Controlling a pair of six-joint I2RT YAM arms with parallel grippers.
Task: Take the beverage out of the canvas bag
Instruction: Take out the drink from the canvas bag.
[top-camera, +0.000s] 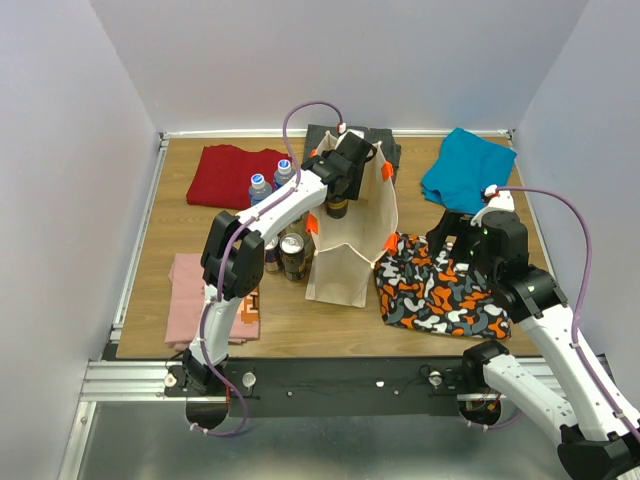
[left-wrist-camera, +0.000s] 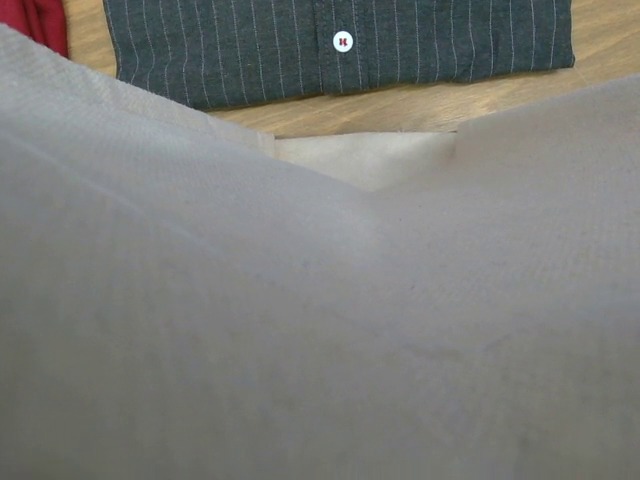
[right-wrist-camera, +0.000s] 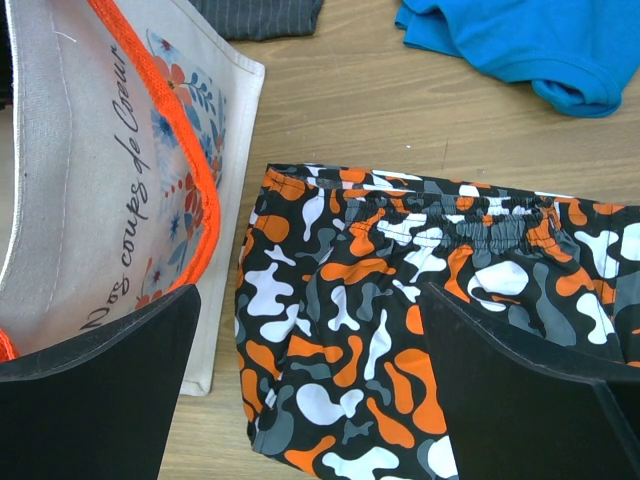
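Two blue-capped clear water bottles (top-camera: 260, 186) + dark drink cans (top-camera: 292, 252) stand just left of tall beige canvas bag (top-camera: 340, 265) w/ orange rim pieces. Left gripper (top-camera: 340, 175) sits in bag mouth over a dark beverage container (top-camera: 335, 207), apparently not out yet; jaws: can't tell. Right gripper (right-wrist-camera: 310, 300) fingers wide apart, idle over orange-black-white camo cloth (right-wrist-camera: 400, 330). Lift-out left to do.

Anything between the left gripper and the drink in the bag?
Nothing visible from the top: the left gripper sits in the mouth of the bag, right over a dark beverage inside. The left wrist view shows mostly canvas close up, so fabric bunched in the way can't be ruled out.
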